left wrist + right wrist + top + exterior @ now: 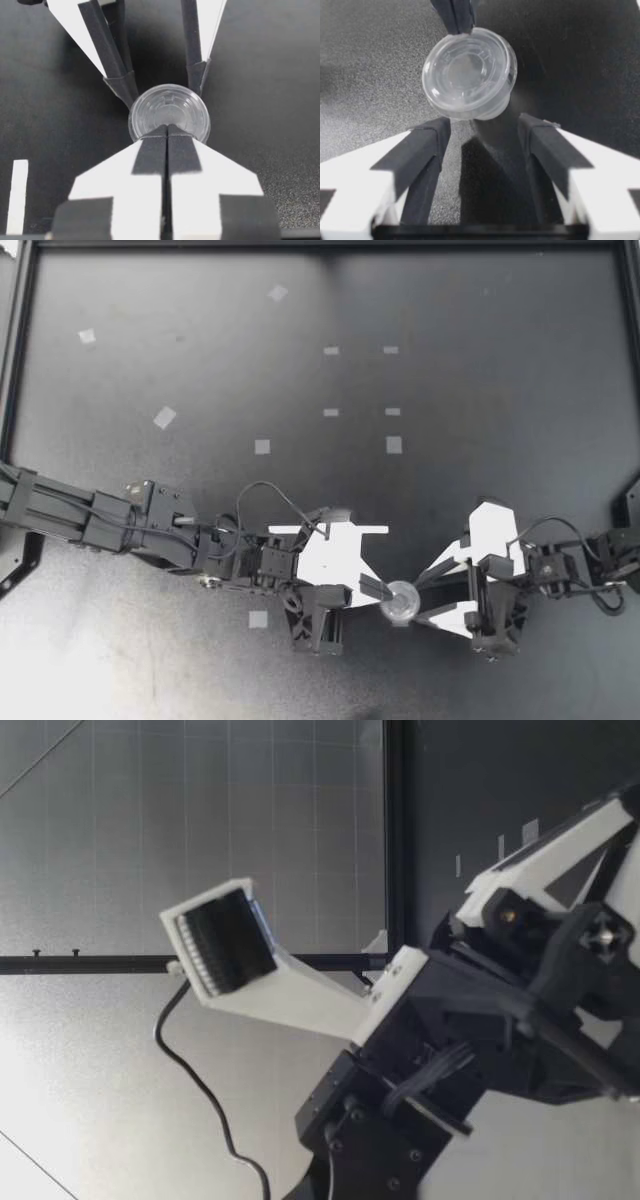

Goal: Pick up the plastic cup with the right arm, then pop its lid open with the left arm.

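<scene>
The left tool (pixel 383 591) has its fingers pressed together at the rim of a small clear lidded cup (pixel 400 602). It seems to press on the rim's edge, though the contact is hard to make out. The cup rests on the dark counter (pixel 480 390), between the two tools. The right tool (pixel 422 600) stands spread wide. In its wrist view the cup (pixel 469 72) lies just ahead of the gap, gripped by neither finger.

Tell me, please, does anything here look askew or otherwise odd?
No, the clear cup rests on the counter, touched only at its rim by the closed left pincer. The right pincer stands open beside it.
</scene>
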